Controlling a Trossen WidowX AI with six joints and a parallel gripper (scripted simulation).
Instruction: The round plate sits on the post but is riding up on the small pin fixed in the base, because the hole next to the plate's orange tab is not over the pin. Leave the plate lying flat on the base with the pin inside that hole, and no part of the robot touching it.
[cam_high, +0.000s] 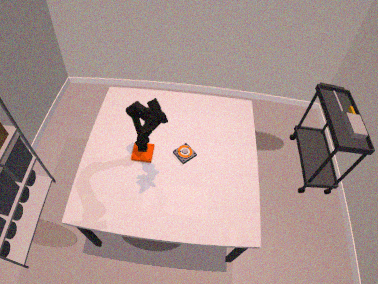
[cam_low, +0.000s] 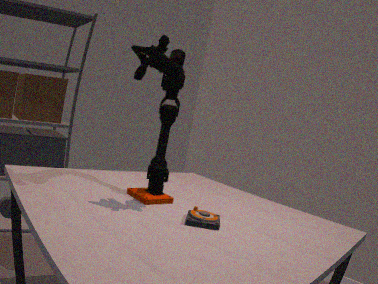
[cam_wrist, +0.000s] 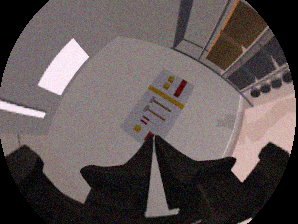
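Observation:
The round plate (cam_high: 185, 156) (cam_low: 213, 218) shows as an orange ring around a grey centre on the dark square base (cam_high: 185, 161) (cam_low: 202, 225), right of the arm's foot in the top view. The orange tab (cam_low: 195, 209) shows at the plate's far left edge in the exterior view. The pin and the tab's hole are too small to make out, and I cannot tell whether the plate lies flat. My gripper (cam_wrist: 153, 138) is shut and empty, its fingertips together in the wrist view. It is raised high above the table, well away from the plate and touching neither plate nor base.
The arm stands on an orange foot (cam_high: 143, 152) (cam_low: 150, 196) on the white table (cam_high: 215, 200) (cam_low: 125, 245). A black cart (cam_high: 316, 157) stands right of the table, and a shelf rack (cam_low: 80, 70) stands to the left. The wrist view faces a wall with a tool panel (cam_wrist: 175, 116).

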